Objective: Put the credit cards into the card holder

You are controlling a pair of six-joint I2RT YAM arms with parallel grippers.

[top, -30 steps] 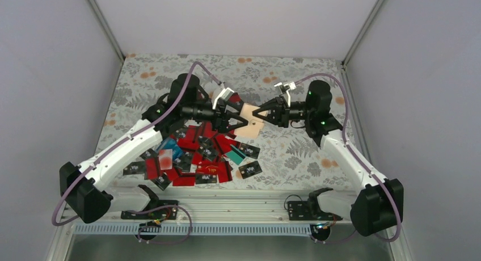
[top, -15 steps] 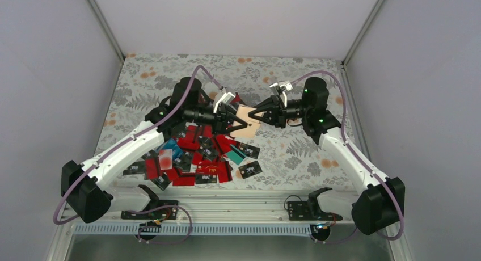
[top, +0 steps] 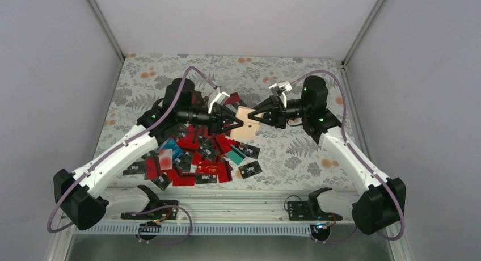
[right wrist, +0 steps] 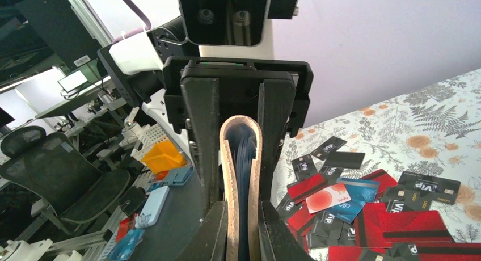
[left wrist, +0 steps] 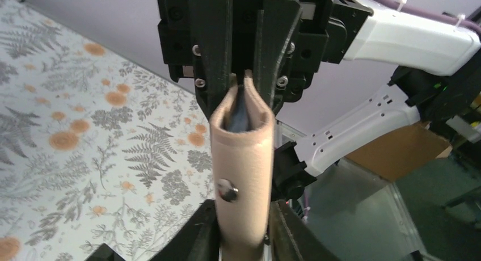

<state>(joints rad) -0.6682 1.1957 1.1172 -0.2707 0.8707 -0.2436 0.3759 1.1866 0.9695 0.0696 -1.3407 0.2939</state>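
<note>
The main risk, as I judged it, was the card holder (top: 248, 122) slipping. It hung in mid-air at the centre of the overhead view, pinched from opposite ends. If either arm pulled or twisted out of step, it could slide free and drop onto the credit cards (top: 198, 156) spread on the floral table (top: 300, 153) below. Clamped folded like this, its bluish sleeves also offered no opening for a card.

The left gripper (top: 231, 122) was closed narrowly, its fingers (left wrist: 199, 238) pressed against both tan faces of the holder. The right gripper (top: 262, 116) was closed nearly tight on the opposite end, squeezing the holder flat between its fingers (right wrist: 216, 232).
</note>
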